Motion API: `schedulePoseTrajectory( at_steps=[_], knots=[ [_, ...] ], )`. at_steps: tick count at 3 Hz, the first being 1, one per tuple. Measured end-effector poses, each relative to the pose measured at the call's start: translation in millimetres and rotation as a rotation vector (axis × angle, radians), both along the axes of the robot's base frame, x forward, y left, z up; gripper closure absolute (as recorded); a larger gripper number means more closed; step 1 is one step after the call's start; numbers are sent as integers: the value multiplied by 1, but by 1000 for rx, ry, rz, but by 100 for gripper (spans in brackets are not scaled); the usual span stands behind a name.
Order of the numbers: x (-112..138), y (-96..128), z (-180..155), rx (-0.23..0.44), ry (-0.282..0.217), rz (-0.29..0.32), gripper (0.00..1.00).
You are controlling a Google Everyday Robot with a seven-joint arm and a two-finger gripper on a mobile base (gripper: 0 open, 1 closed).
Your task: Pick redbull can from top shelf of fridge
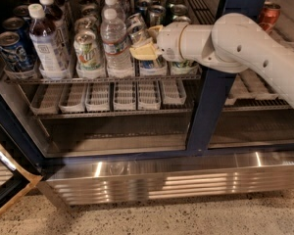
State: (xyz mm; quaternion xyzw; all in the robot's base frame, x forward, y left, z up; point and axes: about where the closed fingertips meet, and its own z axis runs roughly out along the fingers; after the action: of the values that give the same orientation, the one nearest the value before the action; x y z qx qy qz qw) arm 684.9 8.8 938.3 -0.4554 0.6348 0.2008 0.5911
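Currently redbull can [136, 26]: silver-blue, tilted leftward at the front of the top shelf [112, 77], lane right of the clear water bottle [115, 39]. Print on can not legible. Claw [143, 41] clenched on the can's lower body, cream fingers [143, 52] above and below it; white arm enters from right, across the fridge [208, 106] door post. Left of bottle: green-patterned can [87, 49], then dark bottle with white cap [45, 39], then dark-blue cans [10, 50]; labels unreadable. Red can [268, 14] in right bay. Below: rack of white ribbed trays [123, 95], ribbed steel base panel [176, 180]
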Motion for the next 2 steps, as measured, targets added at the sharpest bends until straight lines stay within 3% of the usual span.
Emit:
schedulePoseTrajectory(
  at_steps=[2],
  knots=[
    [-8,-1,3,5,-23,-8,100]
  ],
)
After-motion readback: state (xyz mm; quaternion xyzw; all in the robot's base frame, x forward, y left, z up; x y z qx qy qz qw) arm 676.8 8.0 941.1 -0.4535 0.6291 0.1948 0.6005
